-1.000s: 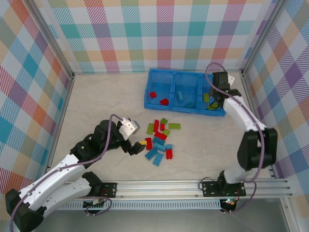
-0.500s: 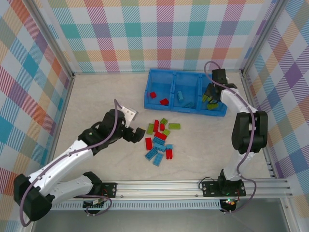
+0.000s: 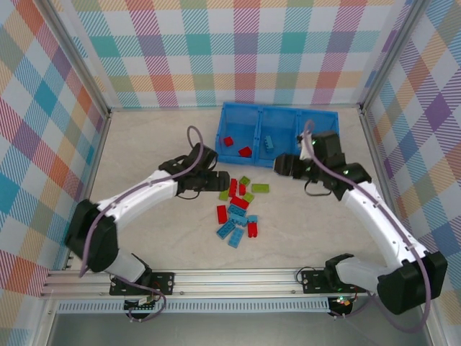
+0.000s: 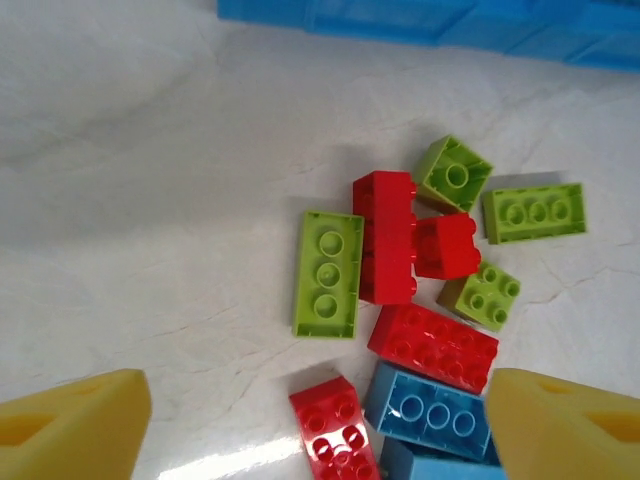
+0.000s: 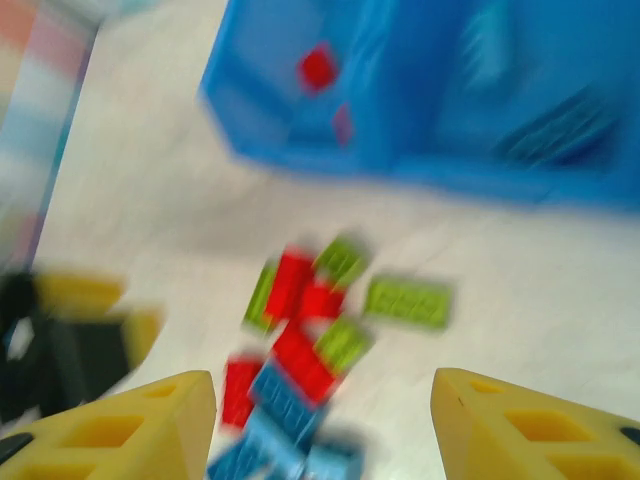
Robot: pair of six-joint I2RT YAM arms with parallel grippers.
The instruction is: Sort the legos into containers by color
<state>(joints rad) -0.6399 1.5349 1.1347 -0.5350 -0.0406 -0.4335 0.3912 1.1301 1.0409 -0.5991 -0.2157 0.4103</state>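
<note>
Red, light blue and lime legos [image 3: 238, 205] lie in a loose pile on the table in front of the blue bin tray [image 3: 277, 160]. Two red bricks [image 3: 227, 141] sit in its left compartment and two blue bricks [image 3: 269, 141] in the middle one. My left gripper [image 3: 218, 180] hovers open at the pile's upper left; its wrist view has a long lime brick [image 4: 328, 273], red bricks [image 4: 385, 235] and a blue brick [image 4: 430, 410] between the yellow fingertips [image 4: 70, 430]. My right gripper [image 3: 279, 166] is open, above the pile's upper right, near the bin's front wall.
Checked walls enclose the table on three sides. The right forearm [image 3: 338, 173] crosses over the bin's right compartment and hides part of it. The blurred right wrist view holds the pile [image 5: 310, 330], the bin [image 5: 430, 90] and the left gripper [image 5: 60, 330].
The left arm moved from the pile's left side to its upper left. The right gripper left the right compartment and moved down-left over the bin's front edge.
</note>
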